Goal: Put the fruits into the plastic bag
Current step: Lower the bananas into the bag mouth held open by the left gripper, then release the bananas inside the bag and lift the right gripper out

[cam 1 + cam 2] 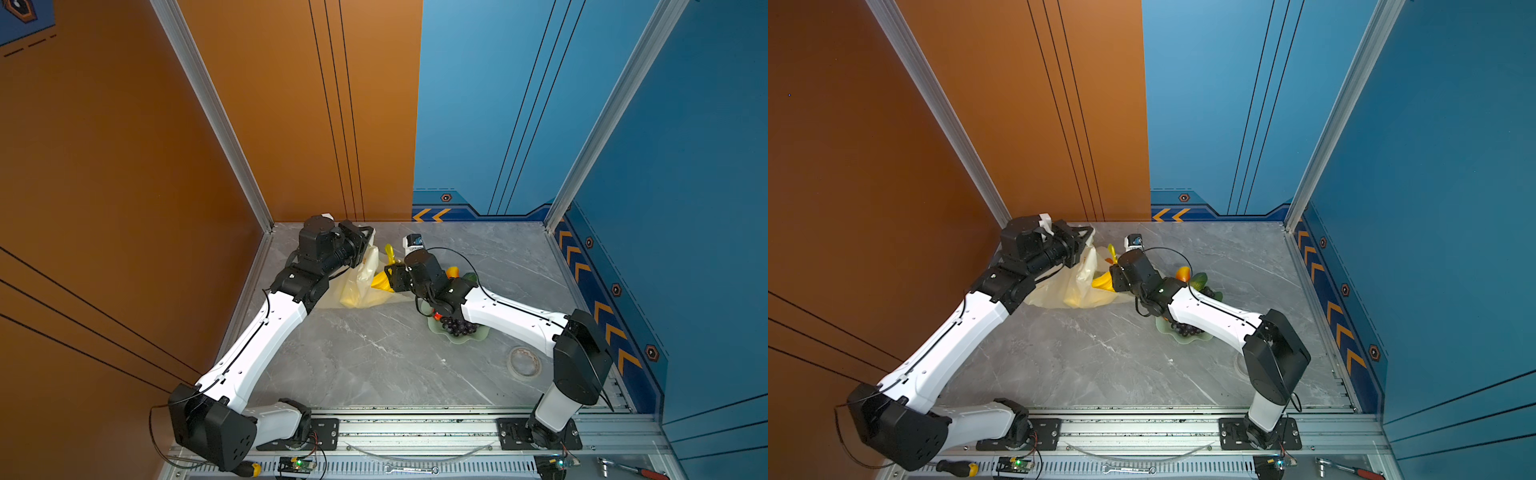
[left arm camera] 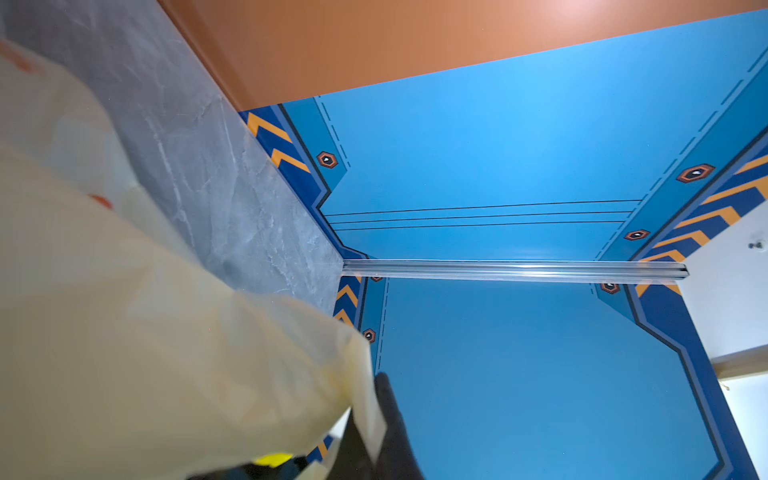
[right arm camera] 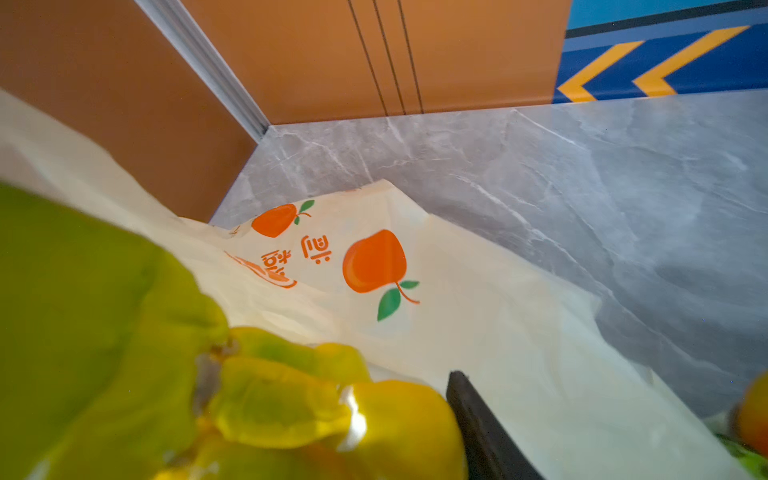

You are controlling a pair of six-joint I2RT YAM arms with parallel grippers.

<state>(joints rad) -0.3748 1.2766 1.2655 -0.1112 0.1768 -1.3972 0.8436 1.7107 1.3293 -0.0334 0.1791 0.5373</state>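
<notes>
The plastic bag (image 1: 361,286) (image 1: 1073,286) lies near the back left corner, cream-white with orange fruit prints (image 3: 374,262). My left gripper (image 1: 368,237) (image 1: 1086,237) (image 2: 374,432) is shut on its raised edge (image 2: 124,332). My right gripper (image 1: 388,277) (image 1: 1113,279) (image 3: 353,436) is shut on the yellow banana bunch (image 1: 381,281) (image 1: 1102,282) (image 3: 291,407), held at the bag's mouth. One dark finger (image 3: 478,424) shows beside the bananas. A yellow shape (image 1: 351,297) shows through the bag. Purple grapes (image 1: 457,326) (image 1: 1185,329) lie on the dish.
The pale green wavy dish (image 1: 465,338) (image 1: 1187,338) sits under the right arm, with an orange-red fruit (image 1: 453,272) (image 1: 1182,273) and a green fruit (image 1: 1198,280) behind it. A tape roll (image 1: 524,362) lies at the right. Orange wall (image 1: 124,166) stands close to the left gripper.
</notes>
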